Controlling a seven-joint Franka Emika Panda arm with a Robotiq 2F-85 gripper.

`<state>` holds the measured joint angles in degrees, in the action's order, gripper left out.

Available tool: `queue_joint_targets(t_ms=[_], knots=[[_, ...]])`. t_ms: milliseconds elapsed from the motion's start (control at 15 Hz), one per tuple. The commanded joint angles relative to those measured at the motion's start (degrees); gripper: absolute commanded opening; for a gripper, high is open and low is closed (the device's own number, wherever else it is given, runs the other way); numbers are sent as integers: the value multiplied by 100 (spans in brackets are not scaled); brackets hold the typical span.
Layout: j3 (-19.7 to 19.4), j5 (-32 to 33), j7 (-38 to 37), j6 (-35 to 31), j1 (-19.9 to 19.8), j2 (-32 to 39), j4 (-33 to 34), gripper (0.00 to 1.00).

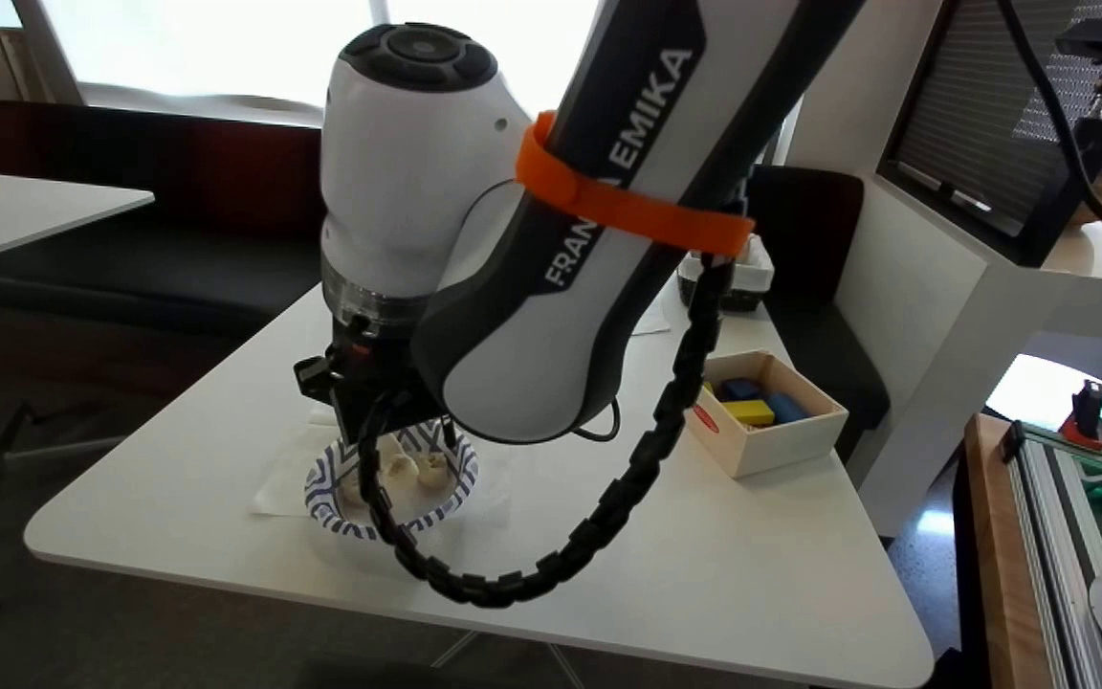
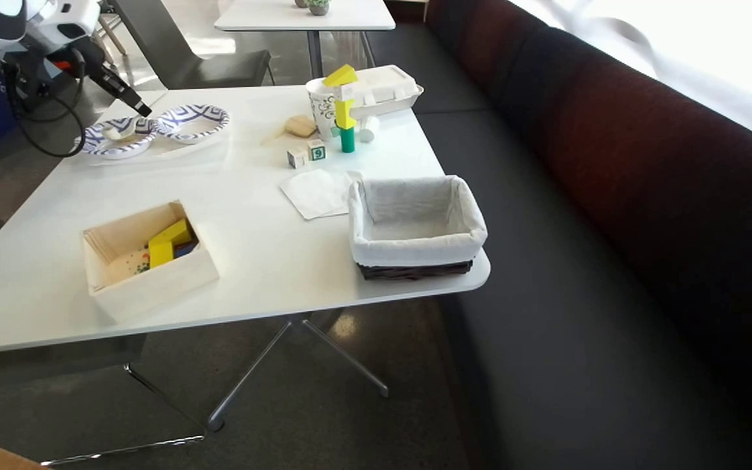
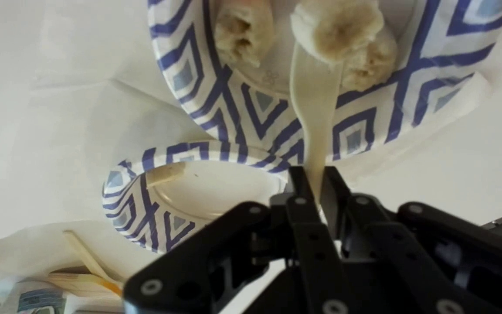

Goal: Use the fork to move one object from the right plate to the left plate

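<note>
White tabletop [image 3: 442, 179], wrist view: gripper [image 3: 316, 174] pinching fork [image 3: 314, 91] by its handle; fork head at whitish chunk [image 3: 342, 28] over the fuller plate [image 3: 251, 117], tines hidden. Risk, judged: shallow spearing could shed the chunk; a twisting handle could tip it. In an exterior view: arm [image 1: 551, 325] lettered "FRAN…A EMIKA", strap [image 1: 637, 208] across the gap. In an exterior view: block [image 2: 316, 150], "9".

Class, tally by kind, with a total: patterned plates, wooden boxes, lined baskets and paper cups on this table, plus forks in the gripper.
Patterned plates: 2
Fork in the gripper: 1
Wooden box: 1
Lined basket: 1
Paper cup: 1
Total: 6
</note>
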<state>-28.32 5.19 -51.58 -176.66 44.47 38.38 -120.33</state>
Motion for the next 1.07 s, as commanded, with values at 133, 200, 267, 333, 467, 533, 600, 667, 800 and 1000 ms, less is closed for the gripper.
queue_joint_targets(t_ms=[133,200,267,333,467,533,600,667,800,1000], knots=[[161,-37,1116,-382,-33,194,76,3],[219,-82,1353,-434,-70,185,67,3],[350,-137,1593,-470,-167,156,54,3],[498,-171,1837,-477,-286,135,49,3],[734,-247,2223,-396,-482,124,52,3],[795,-290,2368,-368,-543,143,66,3],[823,-333,2503,-380,-584,162,78,3],[863,-380,2635,-368,-639,184,101,3],[901,-432,2819,-348,-708,204,119,39],[1026,-506,2965,-258,-807,-23,-59,61]])
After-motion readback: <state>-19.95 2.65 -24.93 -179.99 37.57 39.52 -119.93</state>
